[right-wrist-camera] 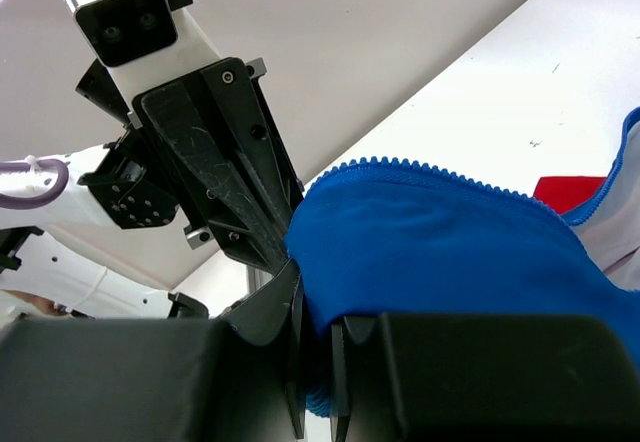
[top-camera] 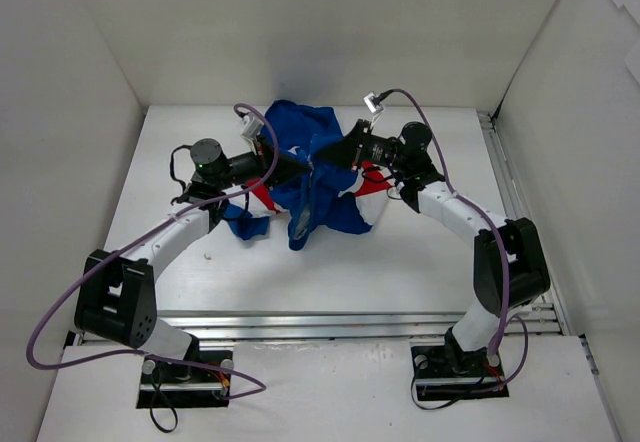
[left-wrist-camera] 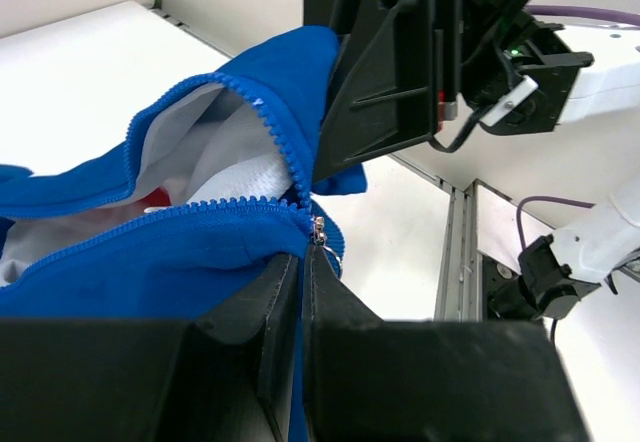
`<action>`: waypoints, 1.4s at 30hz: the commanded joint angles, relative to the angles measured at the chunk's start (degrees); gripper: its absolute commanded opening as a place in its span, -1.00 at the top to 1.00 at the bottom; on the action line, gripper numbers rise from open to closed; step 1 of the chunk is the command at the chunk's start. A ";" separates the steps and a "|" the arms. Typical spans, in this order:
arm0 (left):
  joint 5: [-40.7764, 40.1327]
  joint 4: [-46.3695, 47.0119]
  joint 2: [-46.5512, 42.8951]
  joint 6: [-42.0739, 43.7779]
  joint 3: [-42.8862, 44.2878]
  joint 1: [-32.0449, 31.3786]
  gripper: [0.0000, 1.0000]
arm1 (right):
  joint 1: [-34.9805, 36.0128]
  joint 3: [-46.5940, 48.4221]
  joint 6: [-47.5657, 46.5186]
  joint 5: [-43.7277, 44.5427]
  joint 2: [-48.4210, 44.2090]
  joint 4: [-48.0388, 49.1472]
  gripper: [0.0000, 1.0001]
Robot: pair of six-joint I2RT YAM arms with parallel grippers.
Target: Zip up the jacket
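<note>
The blue jacket (top-camera: 318, 177) with red and white panels is bunched up and held off the table in the middle between both arms. My left gripper (top-camera: 300, 167) is shut at the zipper; in the left wrist view its tips (left-wrist-camera: 303, 262) pinch just below the silver slider (left-wrist-camera: 320, 228), with the open toothed edges (left-wrist-camera: 215, 97) spreading above. My right gripper (top-camera: 335, 154) is shut on a fold of blue fabric with a zipper edge (right-wrist-camera: 430, 167); its tips (right-wrist-camera: 318, 312) clamp the cloth. The two grippers sit close together, almost touching.
White walls enclose the white table (top-camera: 420, 252). A metal rail (top-camera: 500, 172) runs along the right side and another (top-camera: 330, 322) along the near edge. A loose blue sleeve (top-camera: 245, 224) lies on the table to the left.
</note>
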 commanded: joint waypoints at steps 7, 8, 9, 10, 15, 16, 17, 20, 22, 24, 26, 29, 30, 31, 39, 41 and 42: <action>-4.75 -9.45 -2.85 5.62 2.09 -1.80 1.00 | 0.30 1.23 3.73 5.77 -5.00 11.33 1.00; -5.19 -9.80 -3.12 5.79 2.09 -1.80 1.00 | 0.39 0.96 3.82 6.21 -5.18 11.33 1.00; -5.37 -9.98 -3.12 5.79 1.92 -2.32 1.00 | 0.22 0.61 4.08 6.73 -5.35 11.41 1.00; -5.72 -10.15 -3.64 6.23 2.00 -2.33 1.00 | 0.13 -0.17 4.26 7.35 -5.44 11.42 1.00; -5.55 -12.26 -4.18 8.25 2.18 -3.47 1.00 | 0.13 -0.18 4.96 8.49 -5.27 11.33 1.00; -5.37 -13.05 -4.00 9.30 2.44 -3.99 1.00 | 0.22 -0.18 5.05 8.58 -5.09 11.41 1.00; -5.11 -13.32 -4.00 9.57 2.53 -4.00 1.00 | 0.39 -0.18 5.14 8.93 -4.92 11.42 1.00; -4.41 -15.42 -3.56 11.15 3.49 -4.52 1.00 | 0.22 -0.53 5.23 10.25 -4.83 11.33 1.00; -4.58 -17.00 -2.60 11.86 4.02 -5.14 1.00 | 0.22 -0.10 5.32 9.99 -4.39 11.33 1.00; -4.40 -15.79 -2.59 11.07 3.41 -5.14 1.00 | 0.39 -0.27 5.23 10.16 -4.30 11.24 1.00; -4.84 -14.72 -2.95 10.02 2.53 -5.14 1.00 | 0.13 -0.80 5.23 10.69 -4.39 11.15 1.00; -6.34 -15.43 -3.56 9.14 1.66 -5.14 1.00 | 0.31 -2.11 5.05 11.04 -4.30 11.06 1.00; -6.95 -15.08 -4.00 8.79 0.69 -5.14 1.00 | -0.04 -2.38 5.05 11.04 -4.21 10.98 1.00; -7.47 -14.99 -4.26 8.69 0.25 -5.14 1.00 | -0.13 -2.64 5.05 10.96 -4.13 10.98 1.00; -10.55 -16.66 -4.35 6.94 -0.46 -5.67 1.00 | -0.22 -5.54 3.65 11.04 -4.91 9.93 0.67; -10.29 -17.18 -3.92 6.50 -0.54 -5.67 1.00 | -0.48 -6.07 2.07 11.57 -5.35 8.52 0.55; -9.60 -17.01 -3.83 6.32 -0.63 -5.67 1.00 | -0.31 -6.16 1.19 11.75 -5.44 6.34 0.51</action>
